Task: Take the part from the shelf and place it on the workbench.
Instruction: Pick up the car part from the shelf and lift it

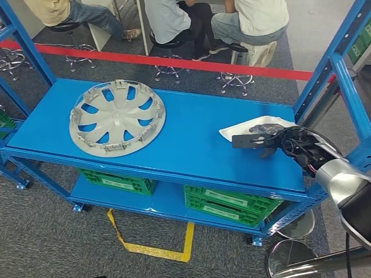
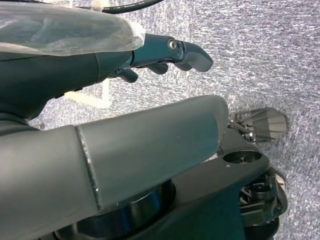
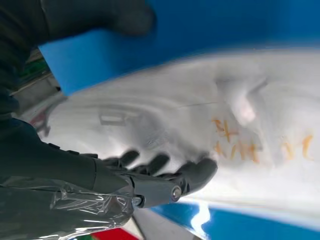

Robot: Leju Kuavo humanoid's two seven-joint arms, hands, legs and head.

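Observation:
A white moulded part [image 1: 245, 128] lies at the right end of the blue shelf's top board [image 1: 192, 139]. My right hand [image 1: 266, 141] reaches over its near side. In the right wrist view the part [image 3: 226, 115] has orange writing on it, and the dark fingers [image 3: 196, 172] of my right hand [image 3: 158, 175] lie stretched along its edge, with the thumb apart on the other side. The part still rests on the board. My left hand [image 2: 170, 55] hangs over grey carpet with nothing in it.
A large silver wheel cover [image 1: 117, 117] lies on the left half of the board. Green crates [image 1: 227, 204] stand on the lower shelf. Blue uprights [image 1: 332, 63] frame the right end. People sit on stools behind a red barrier tape [image 1: 175, 61].

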